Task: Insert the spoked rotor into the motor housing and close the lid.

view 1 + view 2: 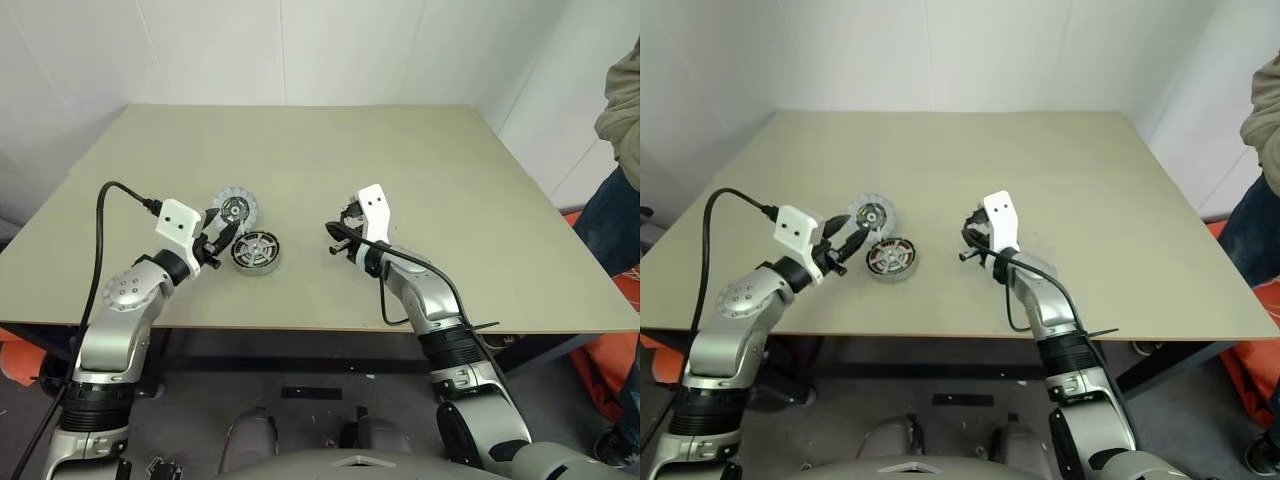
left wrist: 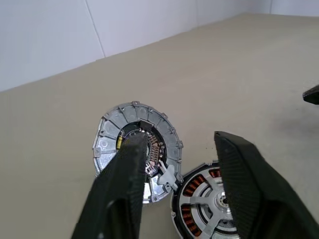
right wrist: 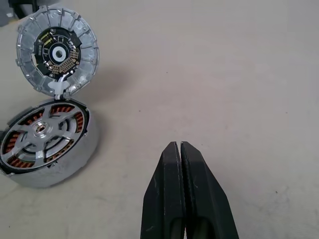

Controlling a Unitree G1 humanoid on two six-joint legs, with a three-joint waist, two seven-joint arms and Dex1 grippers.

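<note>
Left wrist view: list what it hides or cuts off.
- Pale scalloped grey lid: its near centre is covered by a black finger of the left hand.
- Round silver motor housing with copper windings: cut by the bottom edge and hidden behind the other finger.

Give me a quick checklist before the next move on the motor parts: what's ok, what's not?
1. Rotor seated in the motor housing: ok, silvery spokes sit over the copper windings inside it.
2. Lid on the housing: not ok, it stands tilted open beside the housing, inner side showing, touching its rim.
3. Left gripper free: ok, fingers apart, nothing between them, hovering at the lid.
4. Right gripper free: ok, fingers shut on nothing, clear of both parts.
5. Lid joined to the housing by a hinge or tab: cannot tell.
6. Bystander: a person stands at the table's right edge, away from the parts: ok.
</note>
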